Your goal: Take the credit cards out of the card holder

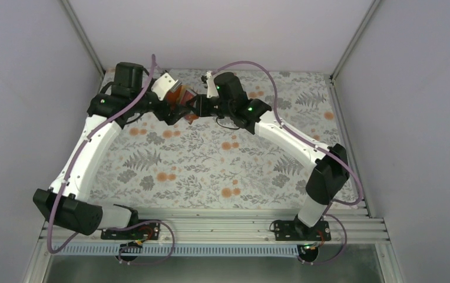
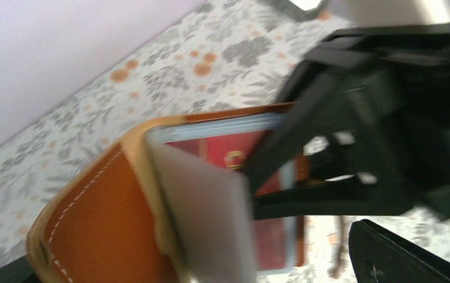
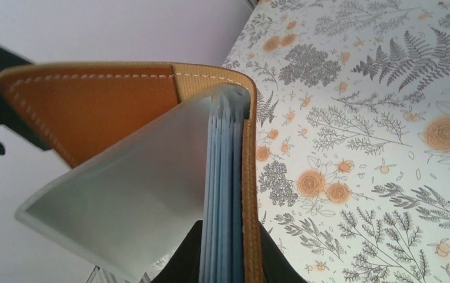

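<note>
Down at the near edge, the rail (image 1: 211, 227) carries both arms, and from there the left arm (image 1: 87, 153) and the right arm (image 1: 293, 138) stretch out across the floral counter (image 1: 211, 171), closing in on each other toward the far middle. And that's where the action is: the holder (image 3: 111, 100) hangs between the two wrists, near the back of the counter, and it looks lifted clear of the cloth. The right gripper (image 3: 225, 259) has it, drawn in narrow, pinching the stack of pale blue pockets (image 3: 222, 177) together with one brown cover along its stitched edge. The holder is open like a book: the other cover swings out to the side, and one frosted leaf (image 3: 128, 194) fans away from the rest. From the left wrist we look straight into that opening, and there's a red card (image 2: 222, 147) with a gold mark, sitting in a pocket and partly hidden behind the right gripper's black fingers. The left gripper (image 2: 199, 266) stands wide, one finger (image 2: 399, 256) low at the right and apart from the leather, the other just a dark sliver in the bottom left corner beside the cover. Whether that one touches the holder, I can't tell. What else those pockets carry is too blurred to call. Beyond it all, the plain pale back wall (image 1: 211, 29).
</note>
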Motion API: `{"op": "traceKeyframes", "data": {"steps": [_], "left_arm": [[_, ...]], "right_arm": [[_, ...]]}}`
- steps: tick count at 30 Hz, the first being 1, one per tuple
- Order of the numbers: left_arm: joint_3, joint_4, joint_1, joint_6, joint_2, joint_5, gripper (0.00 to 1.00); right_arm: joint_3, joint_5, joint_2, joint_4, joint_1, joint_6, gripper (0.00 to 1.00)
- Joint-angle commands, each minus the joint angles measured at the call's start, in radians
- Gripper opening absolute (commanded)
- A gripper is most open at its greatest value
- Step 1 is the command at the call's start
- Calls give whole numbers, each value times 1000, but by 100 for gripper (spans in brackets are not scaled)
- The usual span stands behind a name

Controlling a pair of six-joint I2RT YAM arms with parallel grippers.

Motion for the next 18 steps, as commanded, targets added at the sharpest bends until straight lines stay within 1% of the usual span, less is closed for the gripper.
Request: {"op": "traceKeyframes", "data": {"steps": [1,3,5,8,10,13,15,17,18], "left_arm": [[19,34,-5,4,26,-221,100],[11,53,-5,11,24,-314,100],[2,62,-6,29,13,-395,98],[-17,72,-1,70,-9,-405,93],[-11,52,10,85,-14,-345,90],[10,-10,44,124,-19,-150,88],[17,-46,56,153,-29,-45,86],[27,-77,73,173,-45,21,82],[34,-92,83,180,-51,49,78]], "right_arm": [[39,-3,-21,7,13,20,4],[38,-8,-29,-6,12,0,4],[34,-37,-35,-17,5,-28,4],[21,-114,-43,-9,-5,-92,4],[18,-173,-68,-5,-8,-148,4],[8,-237,-101,-14,-18,-247,4],[-9,-293,-131,-23,-31,-313,4],[-34,-352,-163,-26,-42,-380,4],[-48,-382,-179,-29,-49,-410,4]]}}
